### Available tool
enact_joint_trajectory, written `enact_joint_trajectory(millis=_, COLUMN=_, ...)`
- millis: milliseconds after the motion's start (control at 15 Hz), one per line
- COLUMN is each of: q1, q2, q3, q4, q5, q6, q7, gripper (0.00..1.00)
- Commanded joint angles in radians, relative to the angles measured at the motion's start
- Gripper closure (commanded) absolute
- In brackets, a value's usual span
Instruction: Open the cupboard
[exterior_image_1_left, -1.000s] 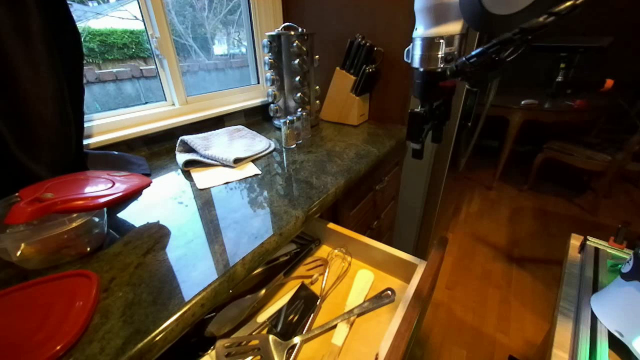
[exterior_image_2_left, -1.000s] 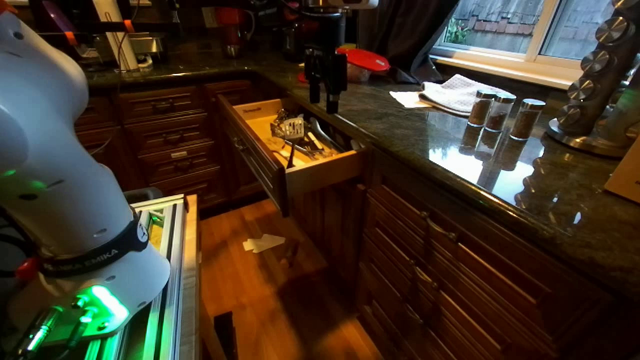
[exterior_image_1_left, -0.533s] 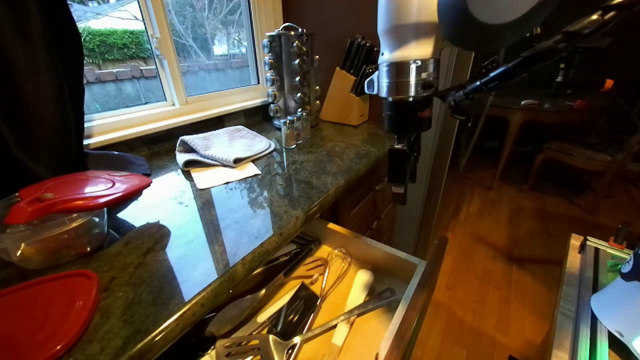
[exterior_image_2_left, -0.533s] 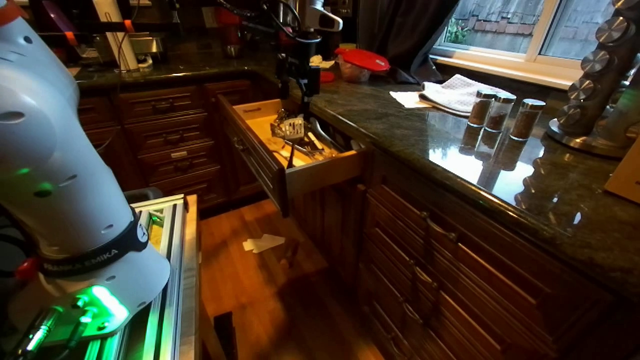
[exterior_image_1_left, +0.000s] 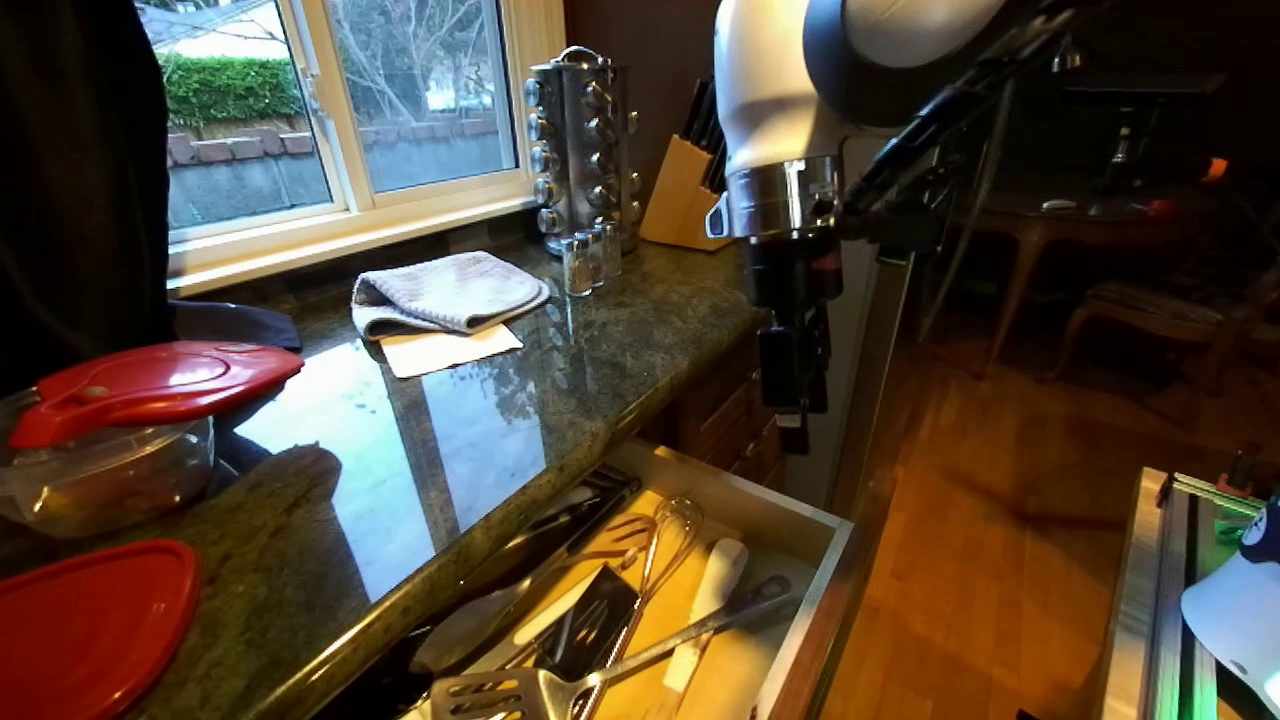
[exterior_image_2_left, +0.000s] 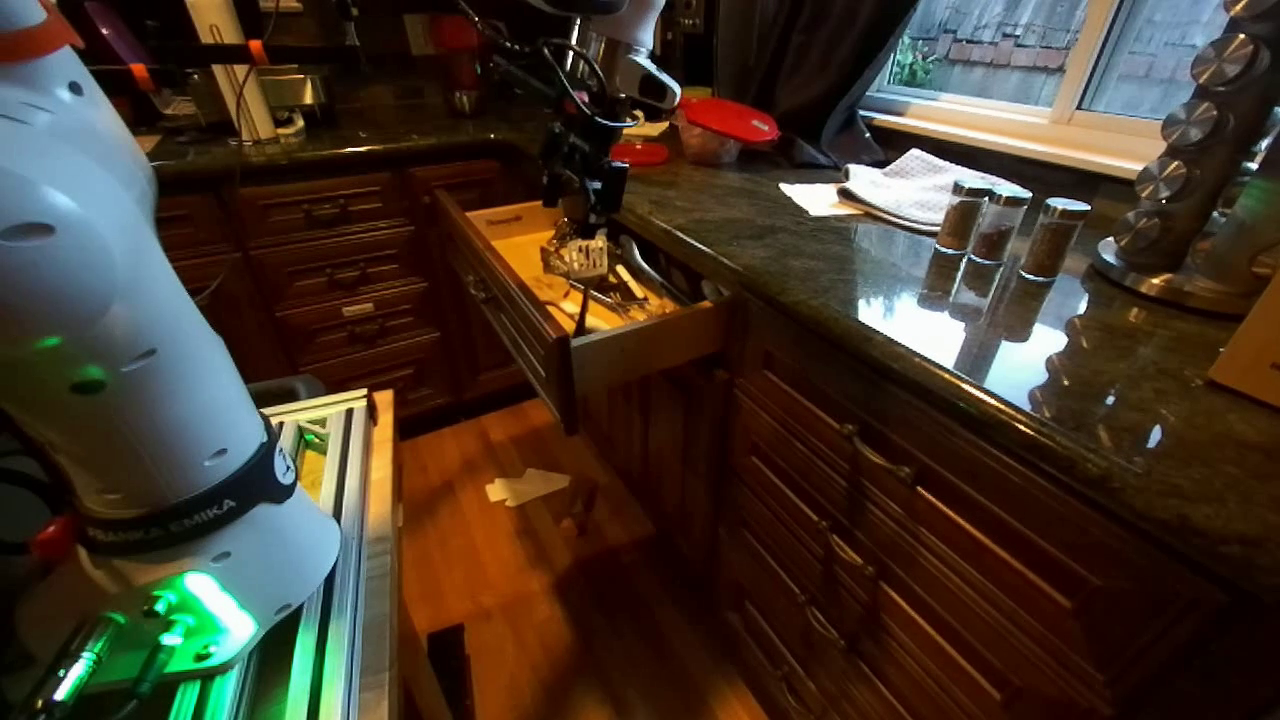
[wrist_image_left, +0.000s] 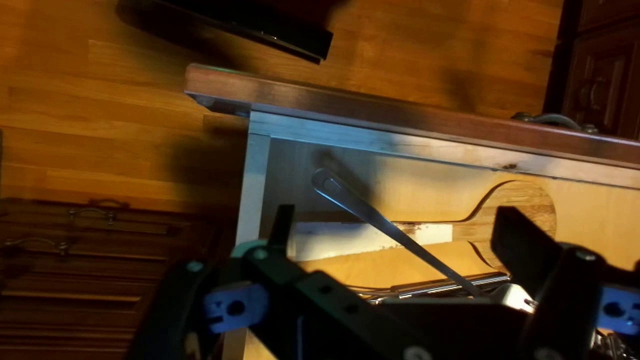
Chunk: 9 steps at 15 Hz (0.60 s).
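The cupboard is a pull-out drawer and stands open. Its dark brown front (exterior_image_2_left: 515, 315) and pale side wall (exterior_image_2_left: 650, 345) show in an exterior view; its pale rim (exterior_image_1_left: 745, 495) shows in an exterior view. The wrist view has its brown front edge (wrist_image_left: 400, 112) above and its light-wood floor below. My gripper (exterior_image_1_left: 790, 430) hangs above the drawer, pointing down; it also shows in an exterior view (exterior_image_2_left: 590, 205). In the wrist view the gripper (wrist_image_left: 395, 214) has its fingers wide apart with nothing held. The drawer's handle (wrist_image_left: 555, 121) lies outside the front, apart from the fingers.
Inside the drawer lie a slotted metal turner (exterior_image_1_left: 690, 635), a whisk (exterior_image_1_left: 680, 520), a wooden utensil (wrist_image_left: 530, 202) and several others. The stone counter (exterior_image_1_left: 660, 350) borders it. Spice jars (exterior_image_2_left: 1055, 240), a folded cloth (exterior_image_2_left: 920, 190) and a red-lidded bowl (exterior_image_2_left: 735, 120) stand on it.
My gripper has come down and moved over the drawer, leftward in both exterior views. Its shadow now falls inside the drawer. The drawer and utensils have not moved.
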Motion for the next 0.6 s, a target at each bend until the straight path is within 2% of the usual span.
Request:
enact_joint_trajectory(millis=0, q1=-0.004, q2=0.033, q3=0.021, q4=0.011, q5=-0.056, q6=-0.017, q7=0.111, gripper=0.0)
enact_joint_trajectory(millis=333, q1=0.023, q2=0.131, q3=0.063, q4=0.021, q5=-0.049, q6=-0.018, q7=0.315, gripper=0.0)
enact_joint_trajectory(millis=533, q1=0.038, q2=0.173, q3=0.075, q4=0.02, q5=-0.038, q6=0.0, q7=0.359, gripper=0.0)
